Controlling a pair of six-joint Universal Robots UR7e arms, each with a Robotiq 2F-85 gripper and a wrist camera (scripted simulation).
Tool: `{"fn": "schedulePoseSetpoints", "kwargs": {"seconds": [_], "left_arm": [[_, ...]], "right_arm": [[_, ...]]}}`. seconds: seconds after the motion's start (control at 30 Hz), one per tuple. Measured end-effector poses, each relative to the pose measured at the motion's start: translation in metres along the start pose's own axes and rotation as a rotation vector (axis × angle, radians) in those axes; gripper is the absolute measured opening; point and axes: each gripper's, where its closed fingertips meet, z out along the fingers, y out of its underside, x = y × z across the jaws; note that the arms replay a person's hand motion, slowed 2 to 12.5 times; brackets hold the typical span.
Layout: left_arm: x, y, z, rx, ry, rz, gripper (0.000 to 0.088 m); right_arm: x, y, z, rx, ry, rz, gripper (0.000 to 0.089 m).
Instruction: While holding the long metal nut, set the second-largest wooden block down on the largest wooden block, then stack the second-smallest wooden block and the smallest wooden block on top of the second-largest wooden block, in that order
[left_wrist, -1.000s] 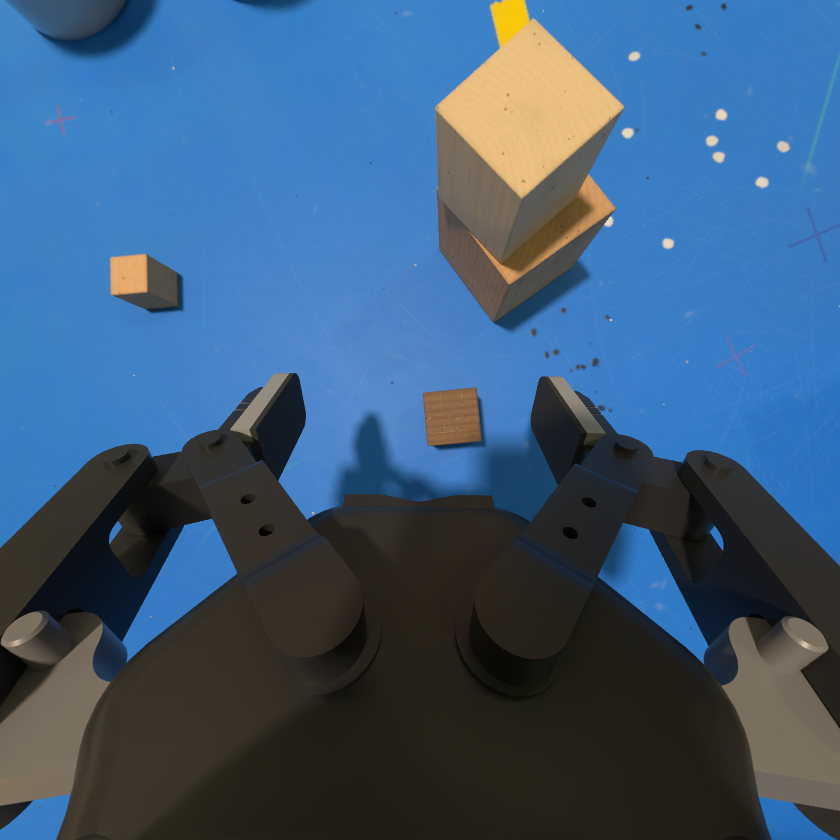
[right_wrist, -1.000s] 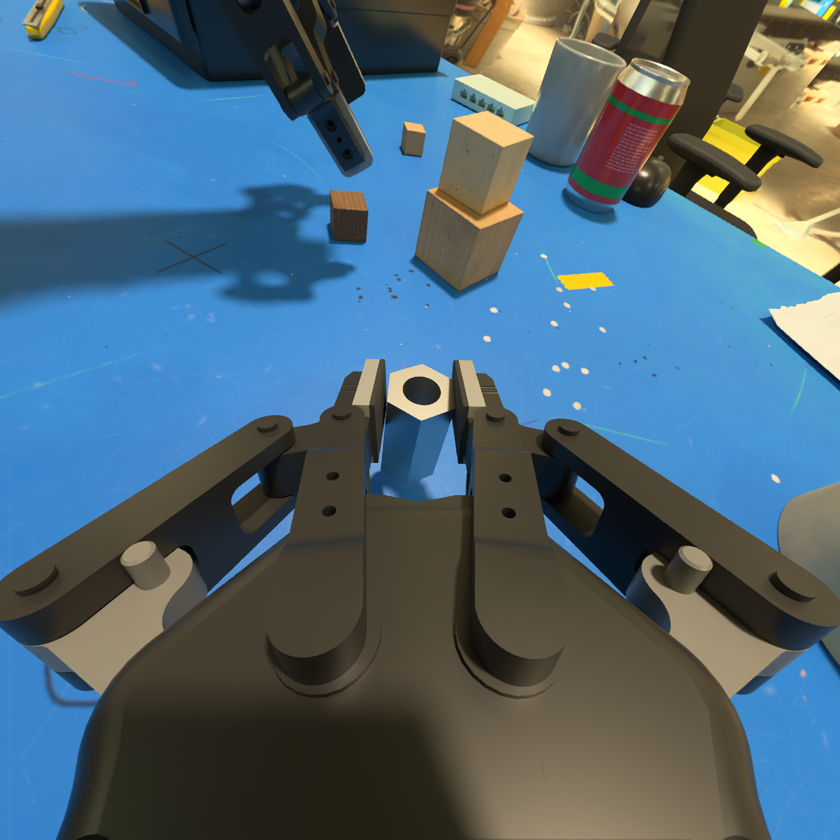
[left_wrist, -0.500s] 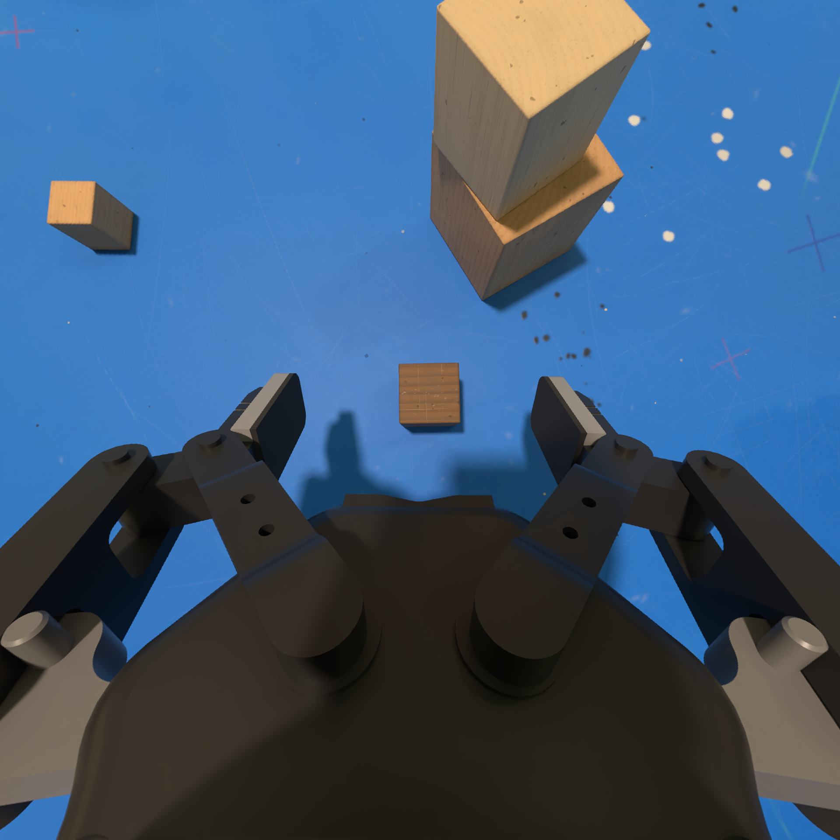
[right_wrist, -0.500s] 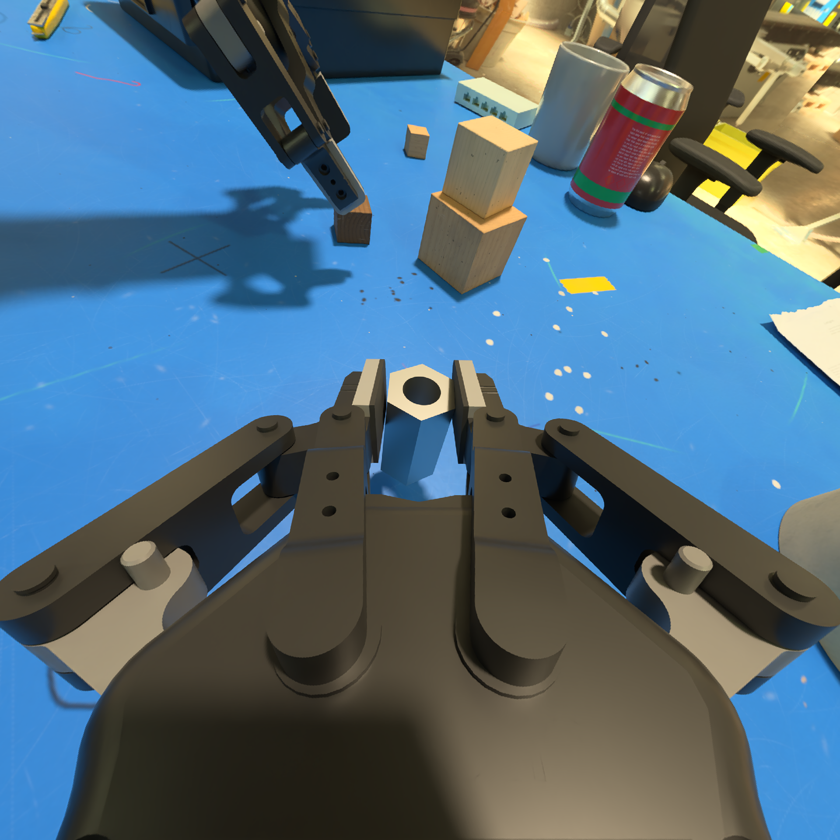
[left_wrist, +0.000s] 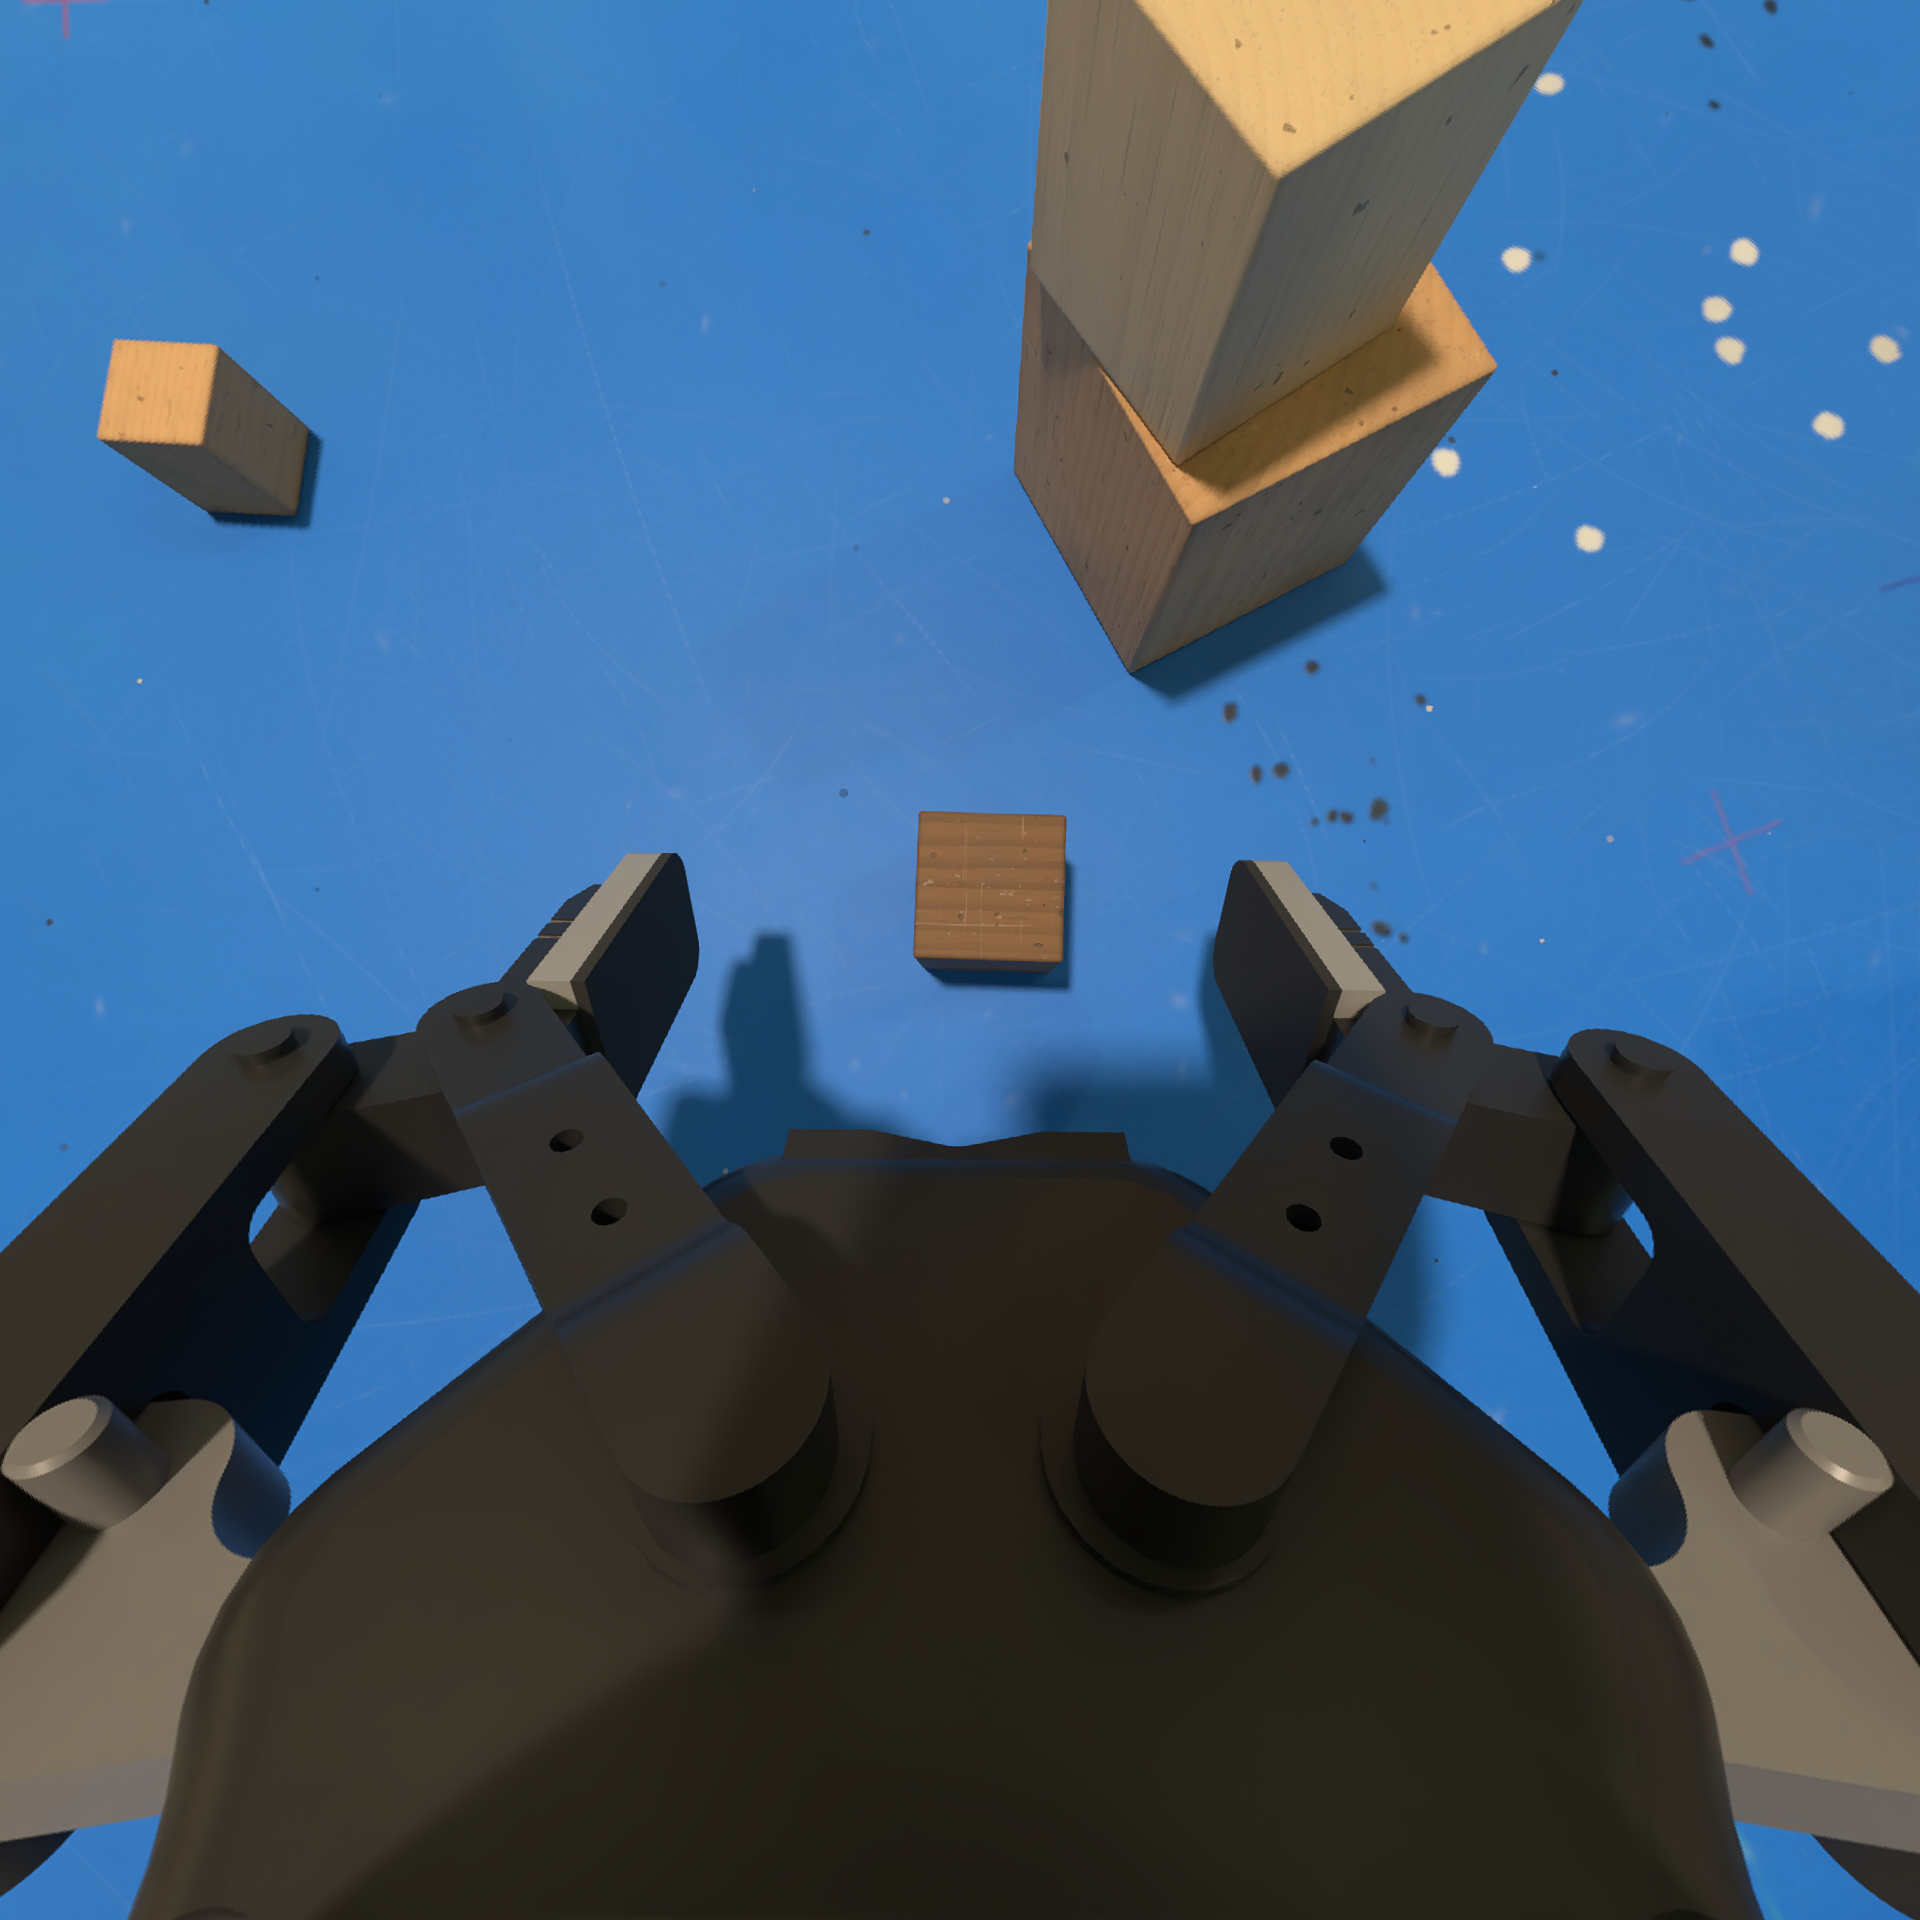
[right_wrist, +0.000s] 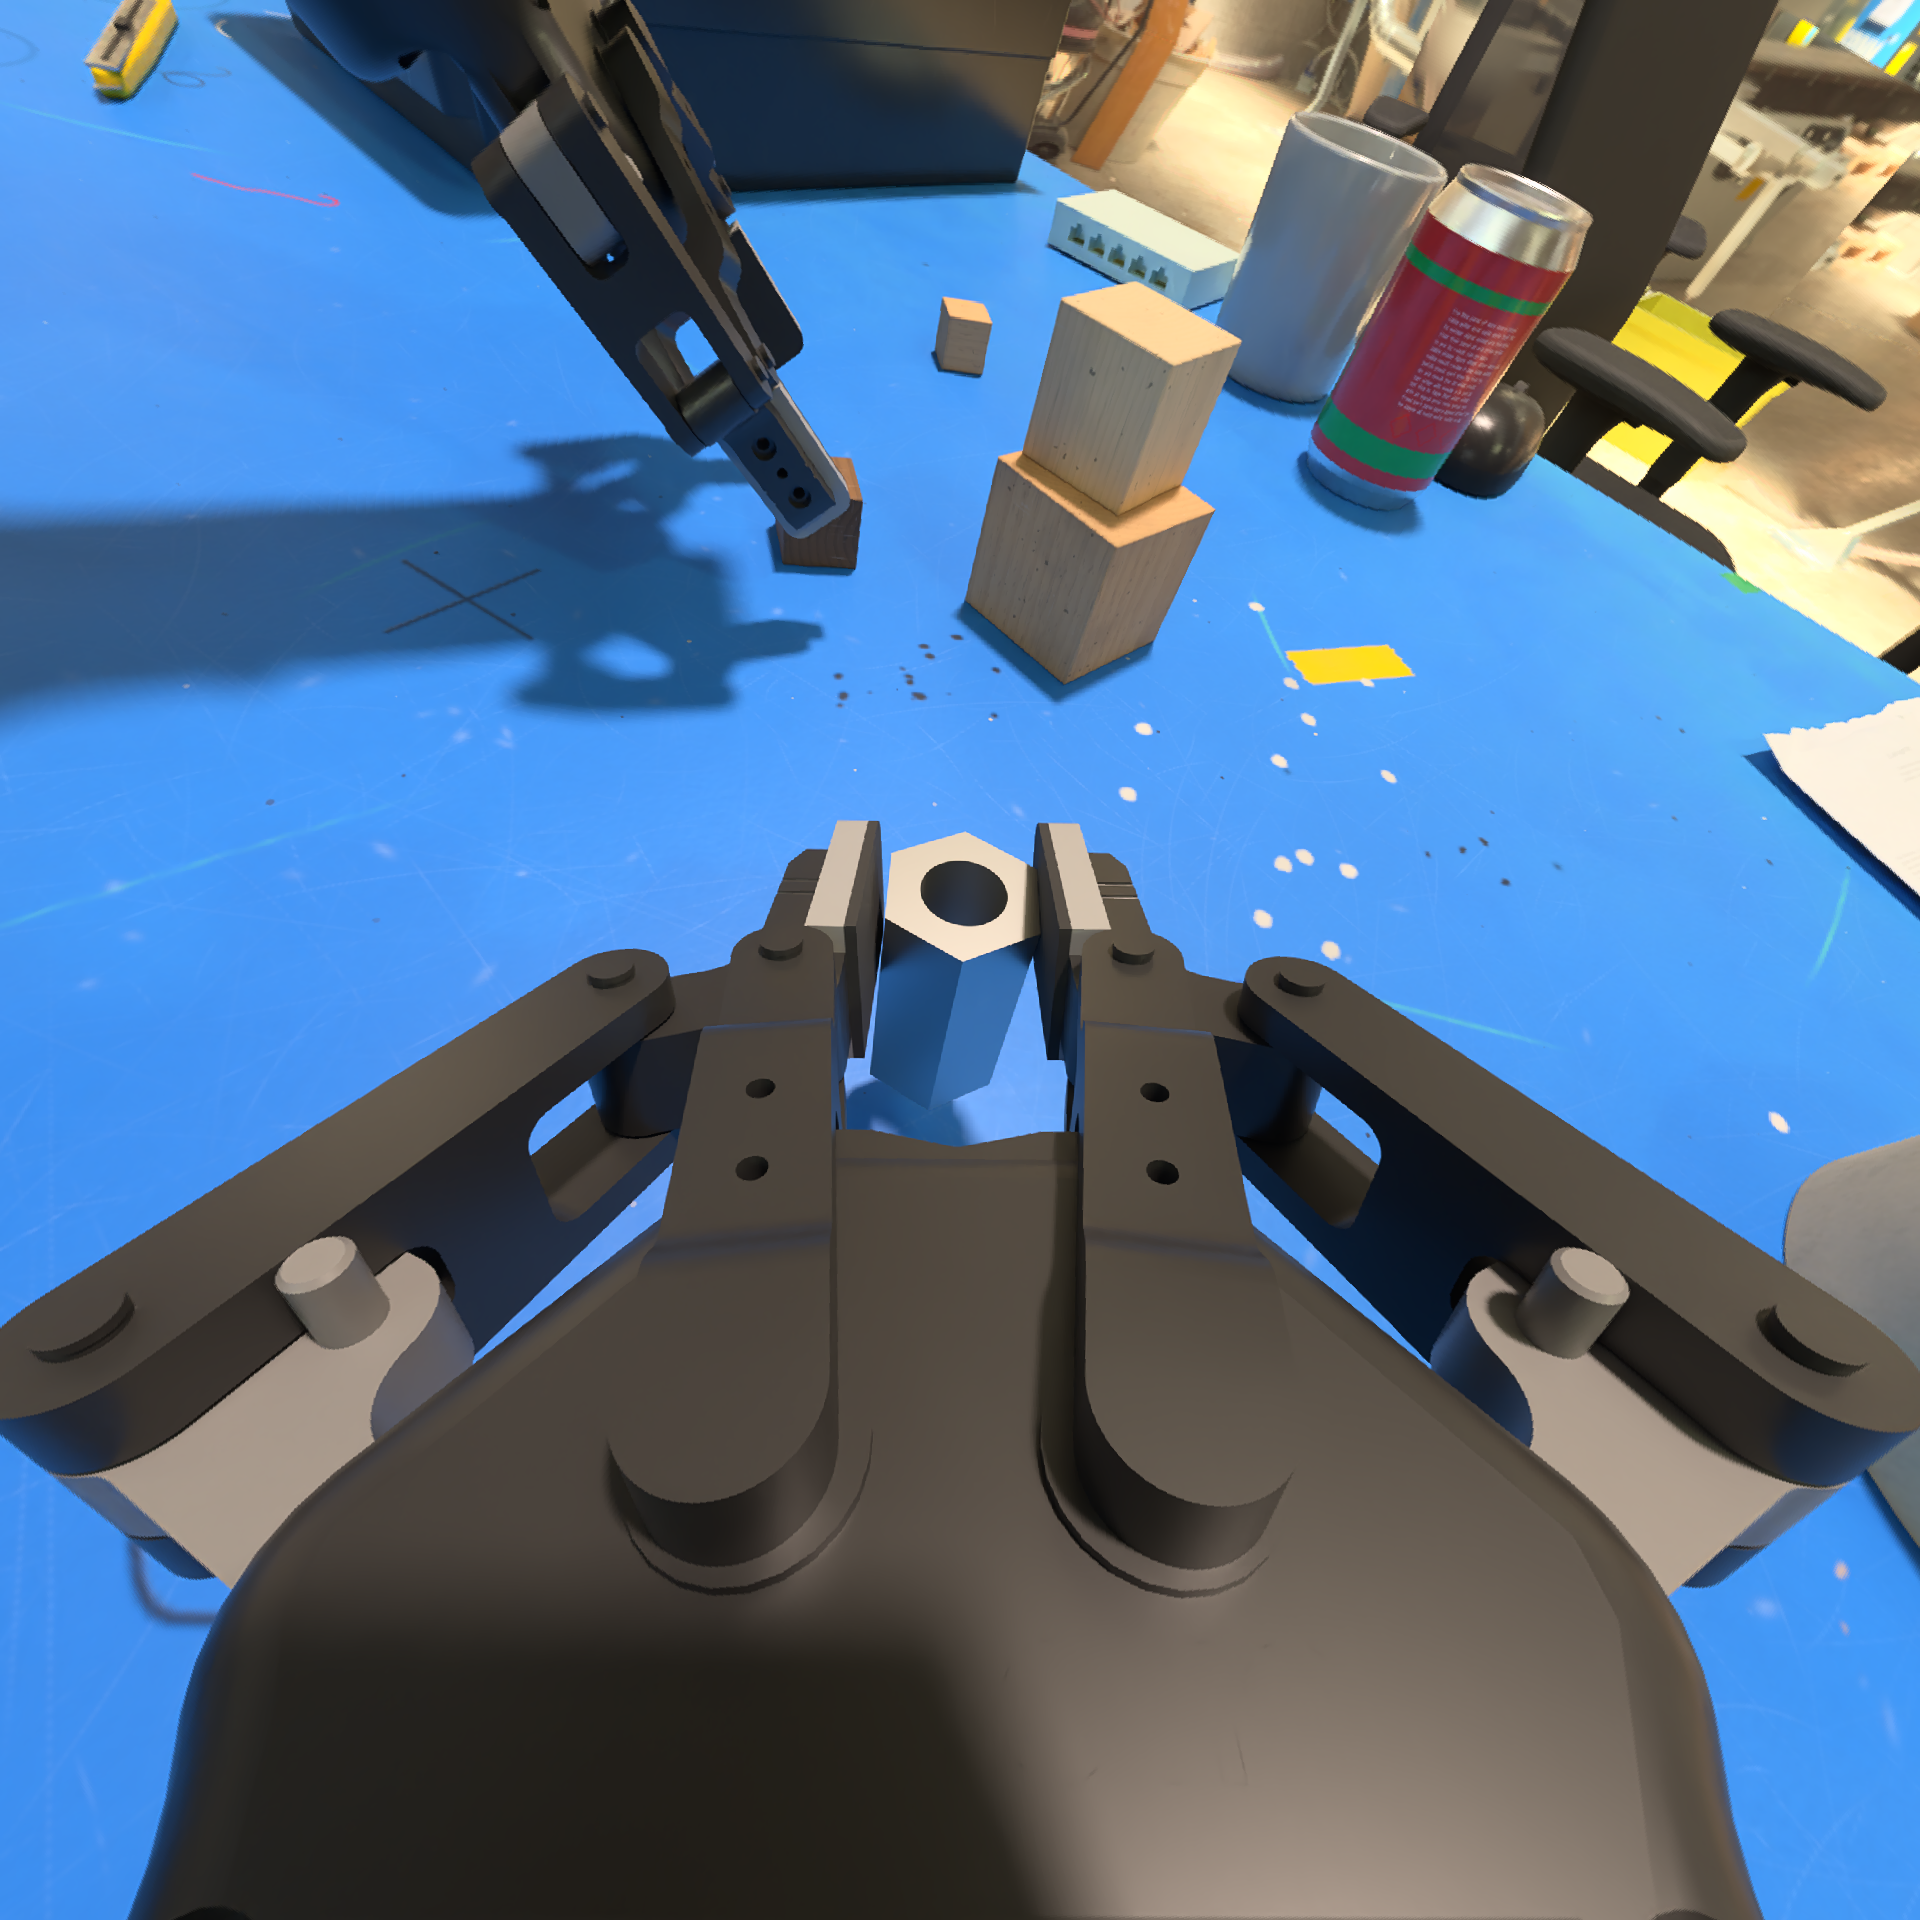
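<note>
A big pale wooden block (left_wrist: 1226, 509) stands on the blue table with a slightly smaller pale block (left_wrist: 1247, 177) stacked on it; the stack also shows in the right wrist view (right_wrist: 1091, 561). A small dark-brown block (left_wrist: 990, 888) lies on the table in front of my left gripper (left_wrist: 961, 914), between its spread fingertips; the jaws are open and do not touch it. A small pale block (left_wrist: 197, 421) lies far left. In the right wrist view the left gripper's fingers (right_wrist: 774, 468) reach down beside the brown block (right_wrist: 831, 535). My right gripper (right_wrist: 961, 883) is shut on the long metal nut (right_wrist: 951, 1008), held upright above the table.
A grey cup (right_wrist: 1320, 260), a red can (right_wrist: 1444, 332), a white switch box (right_wrist: 1143, 244) and a black ball (right_wrist: 1496, 436) stand behind the stack. A dark box (right_wrist: 831, 94) is at the back, paper (right_wrist: 1860, 769) at right, and a yellow patch (right_wrist: 1348, 663).
My left gripper has come down and forward onto the brown block, still open, so the block now sits between its fingertips. My right gripper and the nut have not moved.
</note>
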Motion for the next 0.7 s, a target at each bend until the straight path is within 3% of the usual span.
{"fn": "schedulePoseSetpoints", "kwargs": {"seconds": [0.4,0.57,0.7], "left_arm": [[0.006,0.005,0.008,-0.026,0.030,-0.010,0.0827],[0.007,0.005,0.010,-0.030,0.030,0.000,0.0640],[0.006,0.004,0.011,-0.025,0.018,0.015,0.0370]], "right_arm": [[-0.002,-0.002,0.000,0.003,-0.003,-0.008,0.0261],[-0.002,-0.002,0.000,0.003,-0.002,-0.015,0.0261],[-0.002,-0.002,0.000,0.002,0.001,-0.020,0.0261]]}}
